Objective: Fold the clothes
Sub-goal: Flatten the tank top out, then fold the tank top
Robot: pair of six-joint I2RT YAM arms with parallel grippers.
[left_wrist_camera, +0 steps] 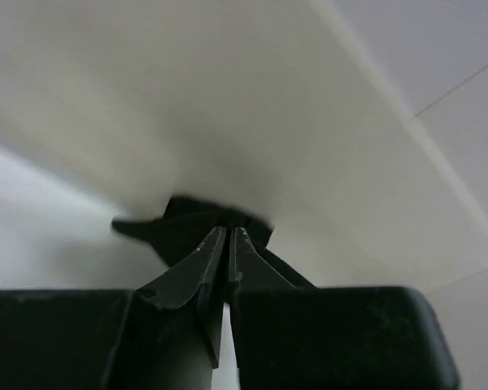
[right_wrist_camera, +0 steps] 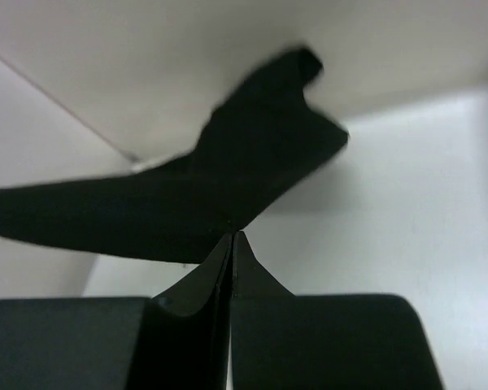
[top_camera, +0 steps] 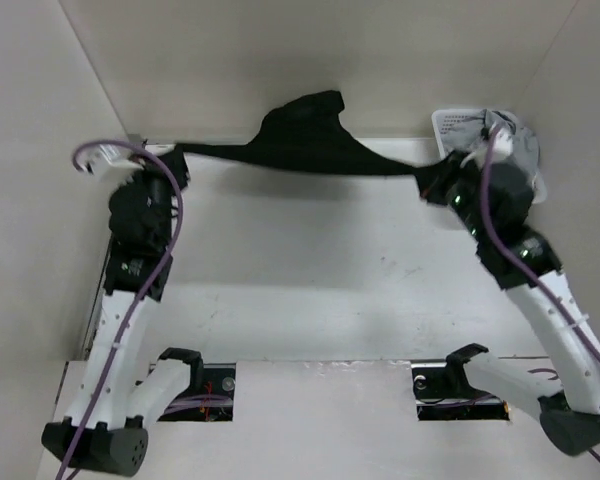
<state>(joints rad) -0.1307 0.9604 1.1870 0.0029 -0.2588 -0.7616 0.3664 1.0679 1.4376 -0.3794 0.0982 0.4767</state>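
**A:** Top external view: where is the black garment [top_camera: 300, 140]?

**B:** It is up in the air over the far part of the table [top_camera: 310, 270]. It stretches left to right between the two arms, and a bunched flap shows against the far wall [top_camera: 280, 60].

**A:** And the claws?

**B:** The left gripper [top_camera: 177, 158] is pressed together on the garment's left end. The right gripper [top_camera: 432, 180] is pinching its right end. In both wrist views the jaws meet with black cloth at their tips.

**A:** Why hold it that way?

**B:** My guess is that it pulls the cloth taut, so it can be laid down smooth before any fold. The bunched middle suggests it isn't spread flat yet, so folding proper has hardly begun.
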